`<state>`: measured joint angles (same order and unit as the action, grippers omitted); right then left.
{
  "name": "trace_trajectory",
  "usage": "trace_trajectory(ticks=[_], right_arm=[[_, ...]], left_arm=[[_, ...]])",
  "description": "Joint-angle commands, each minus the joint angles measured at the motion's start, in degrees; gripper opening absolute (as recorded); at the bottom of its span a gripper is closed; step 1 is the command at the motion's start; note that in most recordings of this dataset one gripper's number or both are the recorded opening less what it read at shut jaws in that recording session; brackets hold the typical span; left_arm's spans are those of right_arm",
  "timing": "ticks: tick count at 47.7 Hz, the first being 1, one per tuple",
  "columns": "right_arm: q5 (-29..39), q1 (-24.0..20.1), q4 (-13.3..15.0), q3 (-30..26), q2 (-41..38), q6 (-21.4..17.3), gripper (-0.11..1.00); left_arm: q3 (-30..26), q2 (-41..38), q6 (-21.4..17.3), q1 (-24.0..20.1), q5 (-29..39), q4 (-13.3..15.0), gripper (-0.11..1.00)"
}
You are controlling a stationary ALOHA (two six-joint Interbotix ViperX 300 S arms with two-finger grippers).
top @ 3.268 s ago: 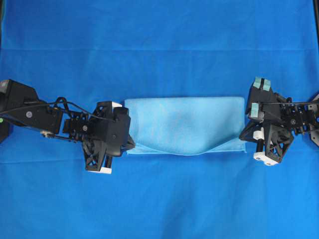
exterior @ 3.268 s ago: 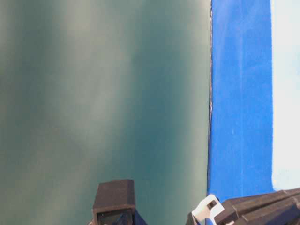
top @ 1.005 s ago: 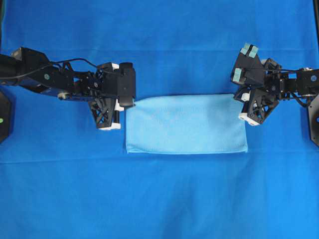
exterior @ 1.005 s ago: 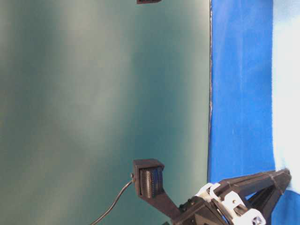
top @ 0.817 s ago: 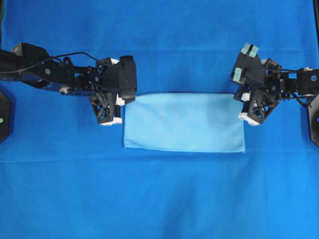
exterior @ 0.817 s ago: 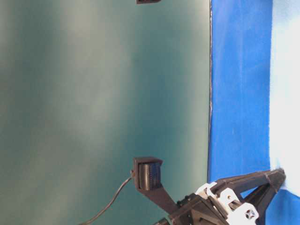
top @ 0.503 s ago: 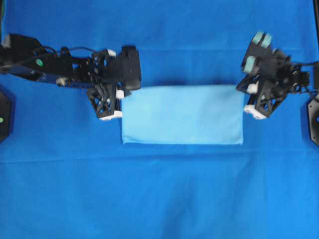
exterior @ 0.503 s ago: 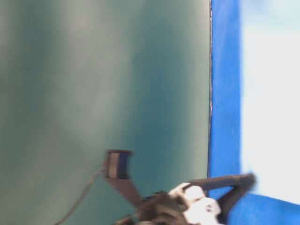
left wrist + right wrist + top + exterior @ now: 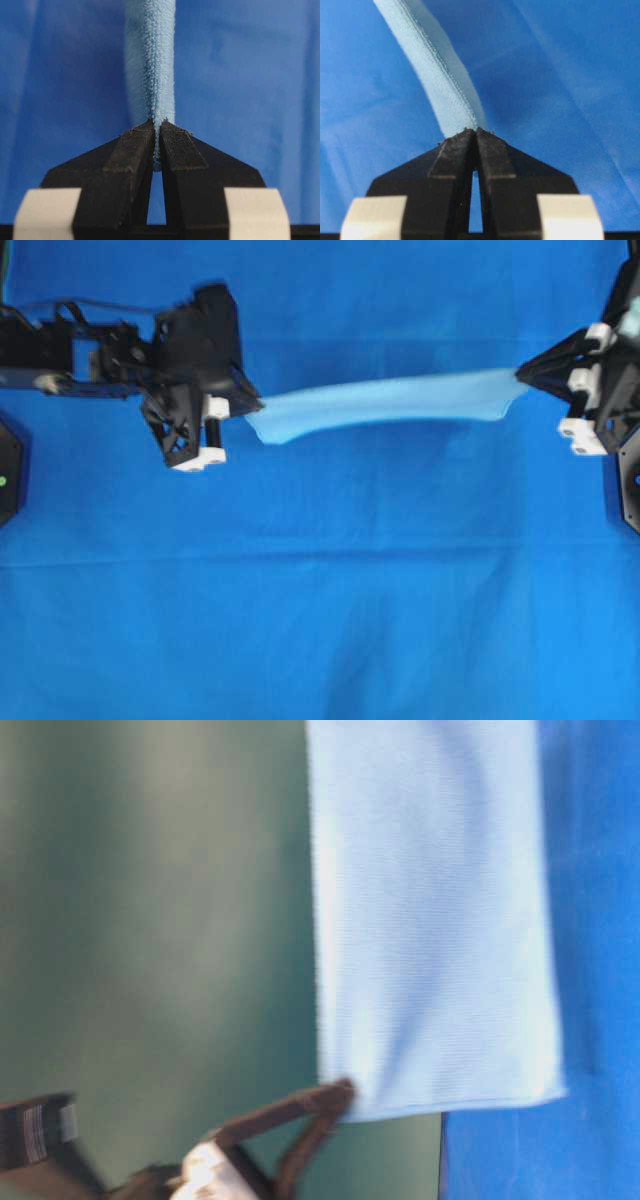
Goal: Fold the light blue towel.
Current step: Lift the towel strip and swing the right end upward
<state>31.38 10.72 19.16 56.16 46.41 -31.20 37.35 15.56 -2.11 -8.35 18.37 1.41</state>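
The light blue towel (image 9: pixel 385 402) hung in the air above the tabletop (image 9: pixel 320 620), stretched between the two arms and seen nearly edge-on from overhead as a narrow, slightly sagging band. The left tool (image 9: pixel 248 407) was clamped on the towel's left end, and the right tool (image 9: pixel 520 373) was clamped on its right end; both wrist views showed the jaws pressed together with cloth pinched at their tips. In the left wrist view the pinched cloth looked doubled, so the towel appeared to have one fold in it already, though how many layers there were could not be told for certain. In the table-level view it hung as a flat, smooth panel with a straight free edge. What seemed left was to lay it down again and bring one end over the other for a further fold. The dark blue tabletop covering showed nothing else lying on it, leaving open room all around; the right arm sat close to the overhead picture's right edge.
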Motion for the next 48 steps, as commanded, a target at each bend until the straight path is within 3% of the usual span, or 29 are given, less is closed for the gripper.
trace_trajectory(ticks=[1, 21, 36, 48], right_arm=[[0.44, 0.18, 0.00, -1.23, 0.44, -0.09, 0.01], [-1.05, 0.44, 0.70, -1.32, -2.02, -0.09, 0.01], [-9.05, 8.00, 7.21, -4.75, -11.16, 0.62, 0.01], [-13.71, 11.87, 11.78, -12.13, -22.76, 0.70, 0.01]], left_arm=[[-0.97, 2.37, -0.18, 0.18, 0.09, 0.00, 0.02], [-0.88, 2.46, 0.26, 2.02, -0.70, 0.00, 0.02], [-3.08, -1.05, 0.79, 12.04, -7.21, 0.00, 0.02], [-8.53, -8.00, -0.09, 17.23, -11.60, 0.00, 0.02]])
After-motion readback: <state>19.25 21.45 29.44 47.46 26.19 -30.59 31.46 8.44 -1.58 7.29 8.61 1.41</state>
